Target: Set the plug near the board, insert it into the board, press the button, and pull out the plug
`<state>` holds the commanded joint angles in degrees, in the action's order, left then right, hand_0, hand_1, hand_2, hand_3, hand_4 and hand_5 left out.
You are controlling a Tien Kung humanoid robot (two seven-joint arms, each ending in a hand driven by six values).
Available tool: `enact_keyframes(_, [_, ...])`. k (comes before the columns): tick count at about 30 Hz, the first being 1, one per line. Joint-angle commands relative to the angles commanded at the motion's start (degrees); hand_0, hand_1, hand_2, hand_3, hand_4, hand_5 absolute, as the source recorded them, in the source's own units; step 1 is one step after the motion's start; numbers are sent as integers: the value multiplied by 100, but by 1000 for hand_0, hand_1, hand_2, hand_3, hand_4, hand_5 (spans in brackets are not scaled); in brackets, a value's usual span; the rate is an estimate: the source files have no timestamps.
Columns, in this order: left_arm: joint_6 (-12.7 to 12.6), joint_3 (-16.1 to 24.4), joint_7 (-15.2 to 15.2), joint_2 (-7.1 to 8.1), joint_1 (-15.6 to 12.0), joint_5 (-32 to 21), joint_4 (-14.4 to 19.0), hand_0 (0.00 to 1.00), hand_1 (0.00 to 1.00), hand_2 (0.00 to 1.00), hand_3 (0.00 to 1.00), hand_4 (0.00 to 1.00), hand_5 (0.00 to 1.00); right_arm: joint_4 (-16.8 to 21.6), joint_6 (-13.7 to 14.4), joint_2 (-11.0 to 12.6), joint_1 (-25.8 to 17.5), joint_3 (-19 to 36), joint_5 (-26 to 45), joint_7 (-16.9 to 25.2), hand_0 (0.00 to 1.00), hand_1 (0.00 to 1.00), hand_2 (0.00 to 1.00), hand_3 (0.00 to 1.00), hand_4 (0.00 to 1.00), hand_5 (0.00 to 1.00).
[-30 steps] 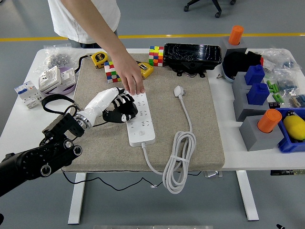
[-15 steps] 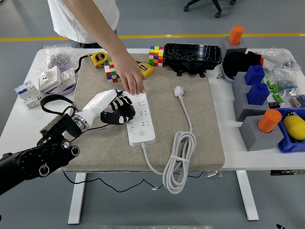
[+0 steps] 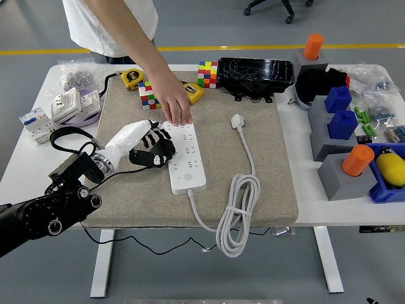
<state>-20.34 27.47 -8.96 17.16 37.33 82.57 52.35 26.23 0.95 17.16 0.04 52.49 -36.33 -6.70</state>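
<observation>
The black fingers (image 3: 158, 147) of the robot's left hand (image 3: 147, 147) are loosely curled and hold a black plug with a black cable, their tips at the left long edge of the white rectangular power strip (image 3: 185, 156), touching or just short of it. The white-shelled hand reaches in from the lower left on a black arm (image 3: 47, 212). A person's hand (image 3: 172, 101) presses down on the strip's far end, steadying it. The strip lies lengthwise near the middle of the beige felt mat (image 3: 278, 171). The white plug (image 3: 237, 120) lies unplugged on the mat, right of the strip's far end and apart from it, its white cable (image 3: 235, 212) coiling towards the mat's near edge. Two multicoloured puzzle cubes (image 3: 207, 73) sit along the mat's far edge.
</observation>
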Motion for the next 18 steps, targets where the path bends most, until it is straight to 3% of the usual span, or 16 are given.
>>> enact_keyframes(18, [69,-115,11,61,87,558,54,344,355,422,561,562,2,1,-2,-2,4,10,-1,0,679,687,696,596,933,529])
